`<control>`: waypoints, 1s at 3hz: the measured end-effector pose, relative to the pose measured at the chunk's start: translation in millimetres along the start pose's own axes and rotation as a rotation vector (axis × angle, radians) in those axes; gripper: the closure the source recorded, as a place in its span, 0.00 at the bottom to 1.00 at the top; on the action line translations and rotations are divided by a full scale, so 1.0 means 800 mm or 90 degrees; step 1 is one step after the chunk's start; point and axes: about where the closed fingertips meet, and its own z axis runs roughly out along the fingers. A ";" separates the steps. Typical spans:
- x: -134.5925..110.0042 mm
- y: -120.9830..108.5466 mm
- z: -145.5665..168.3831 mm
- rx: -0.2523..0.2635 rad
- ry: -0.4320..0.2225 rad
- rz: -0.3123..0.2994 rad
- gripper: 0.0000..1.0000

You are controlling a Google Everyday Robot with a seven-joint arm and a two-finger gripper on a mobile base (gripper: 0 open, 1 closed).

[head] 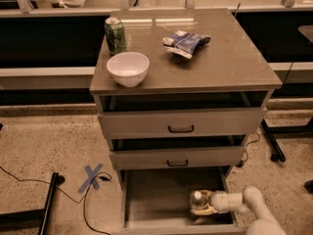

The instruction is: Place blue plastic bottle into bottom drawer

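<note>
Three drawers: a grey cabinet [230, 62] was seen with all three pulled out to some degree, the top drawer [181, 123] and the middle drawer [177, 157] only a little.
Bottom drawer [156, 195]: it was drawn out farthest, and its flat grey floor was exposed and bare on the left side.
Arm [252, 202]: the white arm was reached in from the lower right, over the right front part of the bottom drawer.
Bowl [127, 68]: a white bowl was left on the cabinet top, near the front left corner.
Snack bag [186, 43]: a blue-and-white bag was laid on the top, well apart from the bowl.
Can [115, 35]: a green can was stood just behind the bowl.
Bottle [197, 198]: it was found inside the bottom drawer, at the right front, roughly upright with its white cap towards the camera; whether its base was resting on the drawer floor could not be told.
Gripper [201, 204]: it was held low inside the drawer, with its jaws opening around the bottle's body.
Done: the bottle was judged to have been carried into the right drawer.
Left: the arm had yet to be drawn clear of the drawer.
</note>
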 end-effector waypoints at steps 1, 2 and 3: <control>0.001 0.000 0.003 -0.001 -0.001 0.001 0.00; -0.003 0.001 0.001 0.002 -0.013 0.001 0.00; -0.027 -0.004 -0.022 0.036 -0.046 -0.014 0.00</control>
